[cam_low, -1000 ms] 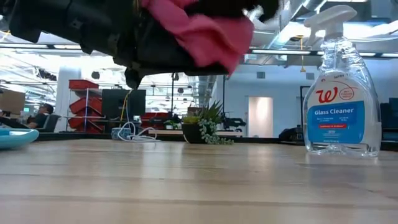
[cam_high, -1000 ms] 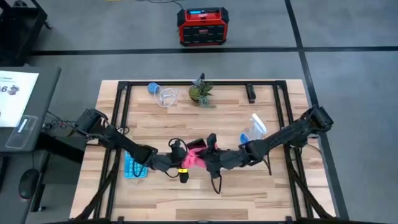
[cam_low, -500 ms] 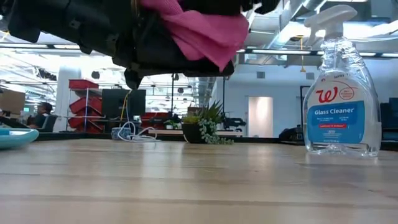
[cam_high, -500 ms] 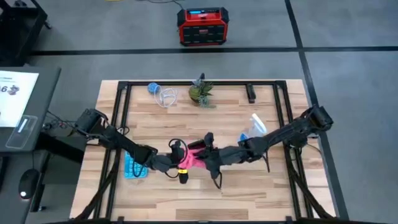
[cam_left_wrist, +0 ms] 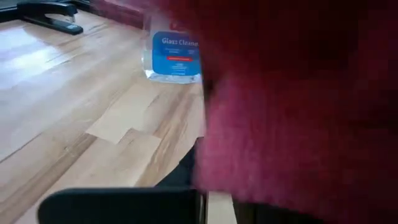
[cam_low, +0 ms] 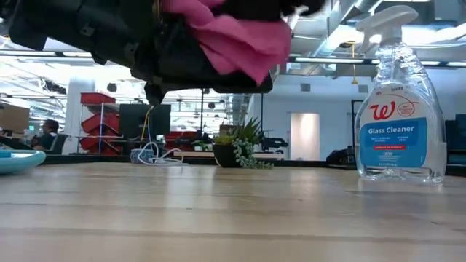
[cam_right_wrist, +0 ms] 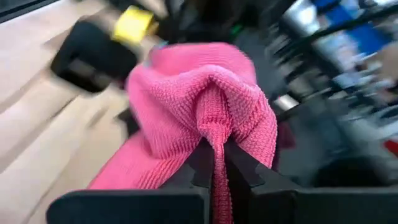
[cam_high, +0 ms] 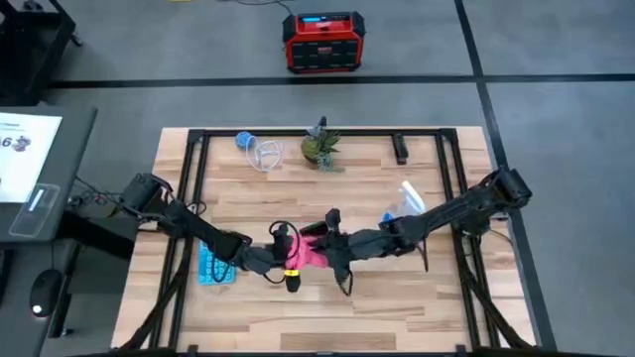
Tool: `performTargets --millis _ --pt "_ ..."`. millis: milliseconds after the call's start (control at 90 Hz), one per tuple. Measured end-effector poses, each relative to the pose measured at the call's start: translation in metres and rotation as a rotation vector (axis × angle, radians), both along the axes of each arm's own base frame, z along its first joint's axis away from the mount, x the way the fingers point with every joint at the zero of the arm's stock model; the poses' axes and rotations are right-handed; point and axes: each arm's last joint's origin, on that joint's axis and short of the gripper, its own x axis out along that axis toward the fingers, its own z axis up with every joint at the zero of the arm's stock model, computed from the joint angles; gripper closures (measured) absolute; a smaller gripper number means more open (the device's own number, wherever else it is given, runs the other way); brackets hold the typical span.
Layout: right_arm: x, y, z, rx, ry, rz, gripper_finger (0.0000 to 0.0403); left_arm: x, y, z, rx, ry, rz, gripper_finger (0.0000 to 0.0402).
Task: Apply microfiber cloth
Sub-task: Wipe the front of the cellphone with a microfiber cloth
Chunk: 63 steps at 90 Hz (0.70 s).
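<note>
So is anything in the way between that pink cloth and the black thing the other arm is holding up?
Nothing visible. The right gripper is shut on the microfiber cloth, which is held above the table right against the dark object at the left gripper. What that object is cannot be told.

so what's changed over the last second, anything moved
The right gripper, shut on the pink microfiber cloth, has slid a little further toward the left gripper, dragging the cloth across the dark object held there. In the low view the cloth's hanging folds shifted slightly. The glass cleaner bottle, plant and blue calculator stayed put.
</note>
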Motion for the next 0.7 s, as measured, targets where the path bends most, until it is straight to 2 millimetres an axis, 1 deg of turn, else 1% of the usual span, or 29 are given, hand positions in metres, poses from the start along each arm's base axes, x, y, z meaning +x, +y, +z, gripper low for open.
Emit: performTargets --millis 78,211,289,344,422,578,700 --pt "0.001 -0.001 0.003 -0.026 -0.033 -0.032 0.0403 0.000 0.000 0.001 0.000 -0.007 0.006 0.0389" --pt "0.001 0.004 0.020 -0.110 -0.192 -0.094 0.0403 0.000 0.000 0.002 -0.006 -0.018 0.004 0.0389" --pt "0.001 0.005 0.025 -0.119 -0.223 -0.096 0.0403 0.000 0.000 0.002 -0.007 -0.016 -0.003 0.0389" --pt "0.000 0.004 0.022 -0.115 -0.188 -0.100 0.0403 0.000 0.000 0.002 -0.005 -0.011 -0.003 0.0389" --pt "-0.002 0.002 0.012 -0.087 -0.097 -0.116 0.0403 0.000 0.000 0.000 -0.001 0.002 -0.001 0.0389" --pt "-0.012 0.004 -0.007 -0.035 0.089 -0.145 0.0403 0.000 0.001 -0.001 0.004 0.004 0.010 0.0389" --pt "-0.017 0.008 -0.011 -0.053 0.130 -0.159 0.0403 0.000 0.001 0.000 0.008 0.003 0.008 0.0389"
